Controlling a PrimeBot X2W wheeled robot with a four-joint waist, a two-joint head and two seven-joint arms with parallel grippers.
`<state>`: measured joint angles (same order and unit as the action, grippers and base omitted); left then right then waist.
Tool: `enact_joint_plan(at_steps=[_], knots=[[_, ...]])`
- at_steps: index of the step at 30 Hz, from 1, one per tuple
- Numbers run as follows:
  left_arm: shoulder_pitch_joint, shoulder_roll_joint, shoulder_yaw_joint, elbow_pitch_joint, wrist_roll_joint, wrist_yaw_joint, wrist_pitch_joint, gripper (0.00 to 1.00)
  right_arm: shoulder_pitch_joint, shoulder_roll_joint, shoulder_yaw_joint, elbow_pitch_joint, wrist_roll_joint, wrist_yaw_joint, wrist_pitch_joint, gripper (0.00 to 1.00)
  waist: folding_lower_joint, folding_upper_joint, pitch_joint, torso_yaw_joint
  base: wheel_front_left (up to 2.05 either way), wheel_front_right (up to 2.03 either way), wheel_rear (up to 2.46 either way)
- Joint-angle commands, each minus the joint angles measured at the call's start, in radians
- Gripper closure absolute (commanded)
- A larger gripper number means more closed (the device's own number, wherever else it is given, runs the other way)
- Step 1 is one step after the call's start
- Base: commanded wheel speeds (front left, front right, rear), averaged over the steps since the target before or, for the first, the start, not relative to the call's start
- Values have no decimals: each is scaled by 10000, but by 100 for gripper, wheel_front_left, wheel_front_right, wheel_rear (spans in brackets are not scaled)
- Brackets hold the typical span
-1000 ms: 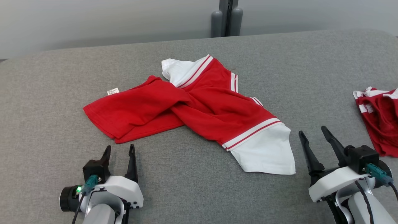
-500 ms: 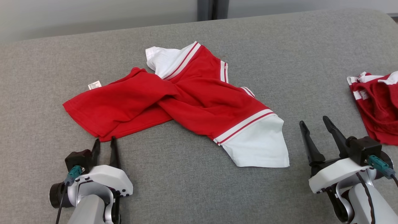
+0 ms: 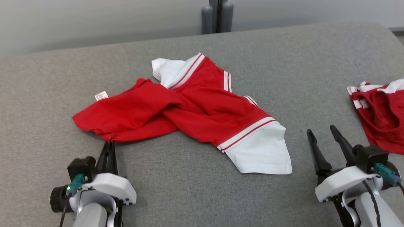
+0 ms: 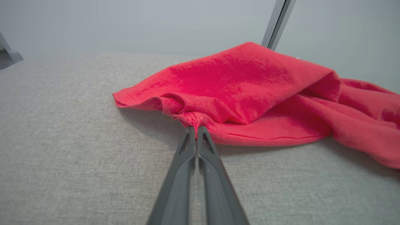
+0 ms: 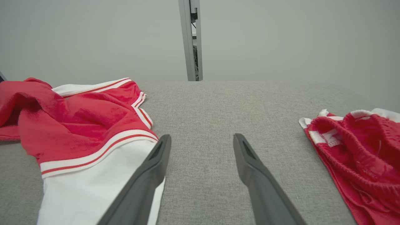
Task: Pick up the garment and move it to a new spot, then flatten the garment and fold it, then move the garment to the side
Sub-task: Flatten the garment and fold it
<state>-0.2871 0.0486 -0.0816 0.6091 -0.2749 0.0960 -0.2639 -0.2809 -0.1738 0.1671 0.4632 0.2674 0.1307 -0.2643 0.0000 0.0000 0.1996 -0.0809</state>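
Note:
The garment (image 3: 195, 107) is a red shirt with white sleeves and striped trim, lying twisted across the middle of the grey table (image 3: 189, 195). My left gripper (image 3: 109, 142) is shut, its tips pinching the near-left corner of the red hem. In the left wrist view the fingertips of the left gripper (image 4: 197, 126) meet on the puckered hem of the garment (image 4: 250, 84). My right gripper (image 3: 320, 132) is open above the table, to the right of the white sleeve and apart from it. The right wrist view shows the right gripper (image 5: 200, 137) with nothing between its fingers, the garment (image 5: 78, 115) to its left.
A second red and white piece of clothing (image 3: 382, 116) lies crumpled at the table's right edge, also visible as the crumpled clothing (image 5: 359, 147) in the right wrist view. A grey post (image 3: 217, 17) stands behind the table's far edge. A white label (image 3: 101, 95) sticks out of the shirt's left side.
My left gripper reached forward to the hem corner and went from open to shut on it. The head camera shifted. The right gripper stayed open in place.

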Motion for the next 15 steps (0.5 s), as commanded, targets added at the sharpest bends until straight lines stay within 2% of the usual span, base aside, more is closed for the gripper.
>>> enact_joint_plan(at_steps=[1, 8, 15], knots=[[173, 42, -46, -164, 124, -68, -3, 100, 148, 14, -53, 44, 35, 1, 7, 0, 0, 0, -366, 192, 0, 0, 0], [1741, 44, -146, -1405, 567, -46, -2, 100, 823, 293, -165, 280, 17, 1, 7, 0, 0, 0, -1547, 659, 0, 0, 0], [2970, 45, 210, -1208, 800, -44, -3, 100, 1353, 521, -193, 294, -92, 1, 7, 0, 0, 0, -2032, 617, 0, 0, 0]])
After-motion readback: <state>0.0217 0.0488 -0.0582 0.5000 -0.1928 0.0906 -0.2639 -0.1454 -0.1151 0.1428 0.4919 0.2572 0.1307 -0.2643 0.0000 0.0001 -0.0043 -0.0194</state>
